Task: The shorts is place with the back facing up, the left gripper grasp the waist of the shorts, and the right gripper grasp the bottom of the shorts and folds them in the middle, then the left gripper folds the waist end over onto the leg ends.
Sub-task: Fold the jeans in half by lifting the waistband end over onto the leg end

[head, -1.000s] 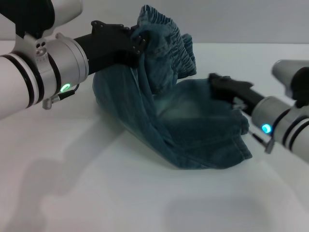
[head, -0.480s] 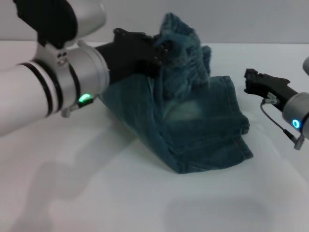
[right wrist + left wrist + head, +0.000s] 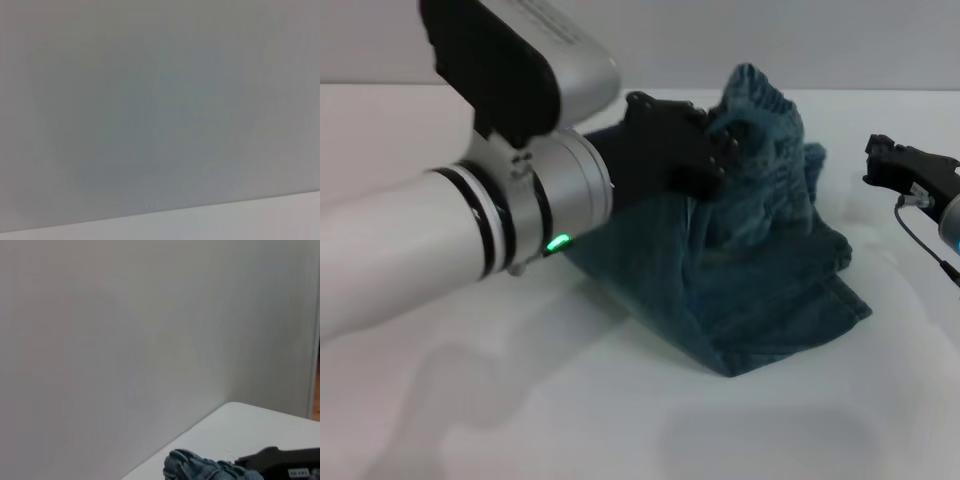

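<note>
The teal denim shorts [image 3: 770, 300] lie folded lengthwise on the white table [image 3: 620, 420], leg ends toward the front right. My left gripper [image 3: 722, 150] is shut on the gathered waist [image 3: 765, 120] and holds it lifted above the middle of the shorts. The bunched waistband [image 3: 197, 469] also shows in the left wrist view beside a black finger [image 3: 280, 462]. My right gripper [image 3: 880, 162] hovers at the right edge, nearly shut, apart from the fabric. The right wrist view shows only wall and table.
The left forearm [image 3: 470, 240] fills the left side of the head view above the table. A plain grey wall [image 3: 125, 340] stands behind the table. White tabletop stretches in front of the shorts.
The left gripper has carried the waist to the right, over the legs. The right gripper drew back to the right.
</note>
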You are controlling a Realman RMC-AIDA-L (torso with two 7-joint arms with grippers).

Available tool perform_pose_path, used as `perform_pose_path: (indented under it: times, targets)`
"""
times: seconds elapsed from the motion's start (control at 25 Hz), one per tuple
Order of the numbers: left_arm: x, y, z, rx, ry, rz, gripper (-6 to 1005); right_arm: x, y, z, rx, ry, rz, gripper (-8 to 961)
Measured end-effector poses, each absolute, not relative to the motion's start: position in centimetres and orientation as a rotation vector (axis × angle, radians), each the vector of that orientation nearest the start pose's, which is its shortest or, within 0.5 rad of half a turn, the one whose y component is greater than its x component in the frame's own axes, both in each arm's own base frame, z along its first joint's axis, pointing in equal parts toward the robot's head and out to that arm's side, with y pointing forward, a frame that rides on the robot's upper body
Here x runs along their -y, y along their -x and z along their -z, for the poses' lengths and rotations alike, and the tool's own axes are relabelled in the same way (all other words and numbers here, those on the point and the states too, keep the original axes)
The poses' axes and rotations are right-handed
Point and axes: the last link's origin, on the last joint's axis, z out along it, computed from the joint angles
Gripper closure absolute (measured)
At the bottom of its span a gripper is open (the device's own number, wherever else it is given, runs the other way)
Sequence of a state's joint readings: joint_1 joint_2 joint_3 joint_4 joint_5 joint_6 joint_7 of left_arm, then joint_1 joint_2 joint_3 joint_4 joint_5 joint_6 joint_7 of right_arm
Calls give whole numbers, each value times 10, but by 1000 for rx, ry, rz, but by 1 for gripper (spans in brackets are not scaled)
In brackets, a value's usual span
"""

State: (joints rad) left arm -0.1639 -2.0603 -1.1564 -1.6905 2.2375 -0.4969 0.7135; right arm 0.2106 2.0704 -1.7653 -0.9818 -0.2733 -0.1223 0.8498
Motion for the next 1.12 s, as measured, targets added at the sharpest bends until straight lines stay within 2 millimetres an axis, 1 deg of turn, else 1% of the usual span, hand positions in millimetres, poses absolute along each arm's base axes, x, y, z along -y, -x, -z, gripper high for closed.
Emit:
perform_pose_path:
  times: [0.32,0.4,0.44,0.48,0.52,0.6,0.68,0.72,0.84,0.88,0.92,0.96,1.12]
  targets:
    - [-304,85,59,375,2420,563,859,-364,-281,20,-1032,1720,-519,871]
    - [-304,85,59,375,2420,563,858,-364,-279,20,-1031,1720,-523,871]
    - [-303,85,70,372,2430,570,857,-364,-278,20,-1030,1719,-525,871]
    - [-303,85,75,379,2427,577,857,-363,-278,19,-1030,1716,-527,870]
    - [-302,86,80,383,2423,586,856,-363,-278,17,-1025,1711,-529,870]
    - [-302,86,80,383,2423,586,855,-363,-279,11,-1008,1699,-525,870]
    - [-302,90,104,366,2402,597,854,-363,-282,2,-984,1678,-514,869]
    - [-302,92,109,373,2394,604,853,-363,-283,-2,-975,1666,-511,869]
    - [-302,92,109,373,2394,604,852,-359,-287,-18,-952,1624,-509,869]
    - [-302,93,115,440,2380,637,851,-358,-288,-23,-945,1612,-511,869]
    - [-302,93,115,440,2380,637,851,-356,-288,-27,-940,1601,-512,868]
    - [-302,94,119,498,2379,659,850,-354,-290,-30,-936,1593,-510,868]
    - [-295,91,127,523,2443,648,767,-351,-293,-31,-939,1583,-504,867]
